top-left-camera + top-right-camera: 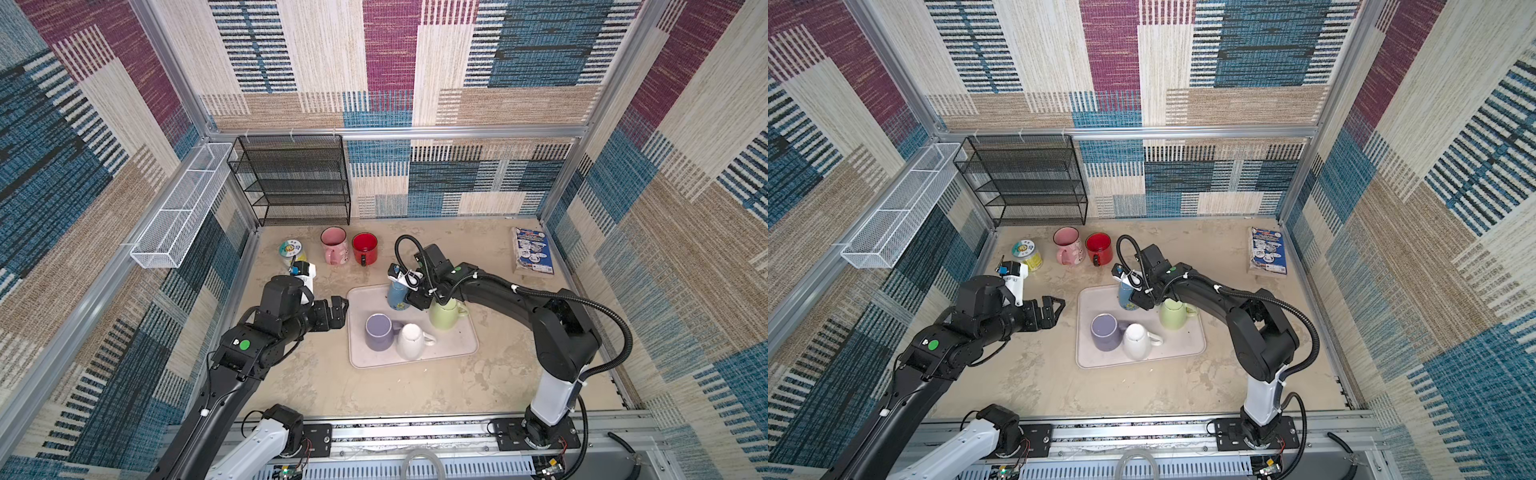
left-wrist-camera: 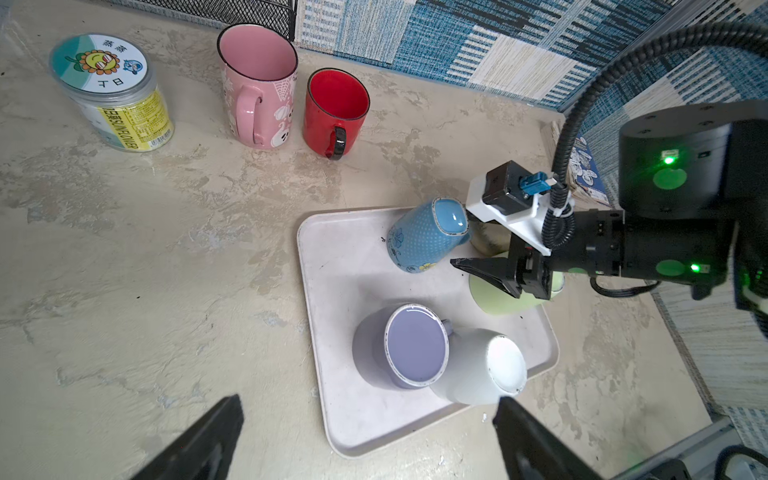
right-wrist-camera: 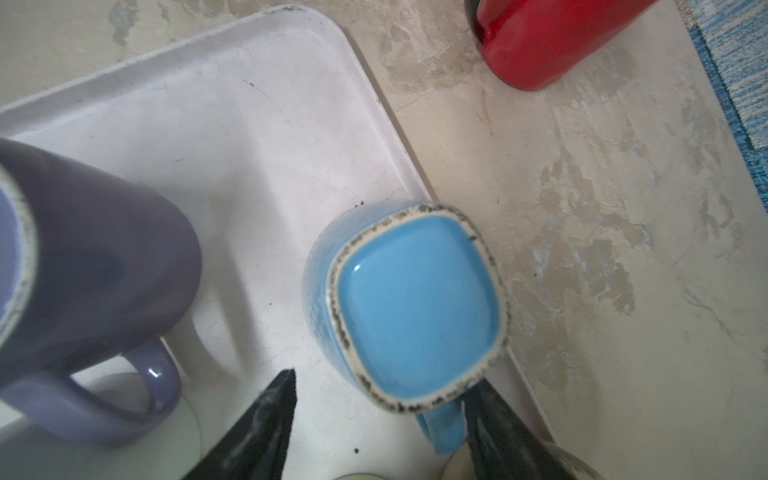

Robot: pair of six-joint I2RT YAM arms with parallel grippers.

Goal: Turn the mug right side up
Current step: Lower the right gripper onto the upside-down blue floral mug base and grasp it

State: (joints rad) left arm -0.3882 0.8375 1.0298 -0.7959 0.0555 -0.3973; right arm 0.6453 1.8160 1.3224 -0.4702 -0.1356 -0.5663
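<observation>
The right claw (image 3: 382, 380) stands open astride the handle side of the blue mug (image 3: 415, 303). One finger (image 3: 494, 432) is against or just beside the handle and the other (image 3: 266, 419) is clear of the wall, so no grip has been made yet. The mug sits mouth-down, its squarish glazed base up, at the far edge of the white tray (image 3: 208, 104) on the bench (image 1: 415, 390).

The danger appears to lie in that lopsided approach. Jaws closing unevenly could shove the mug sideways towards the tray's rim or twist it on its slick glaze. A hold on the handle alone might let it swing or drop mid-turn.

Room is tight as well. A green mug (image 1: 446, 313) sits just beneath the right wrist. A purple mug (image 1: 378, 330) and a white mug (image 1: 411, 340) stand close together on the same tray, and a wide flip could knock any of them. The left claw (image 1: 338, 309) hovers wide open beside the tray, holding nothing.
</observation>
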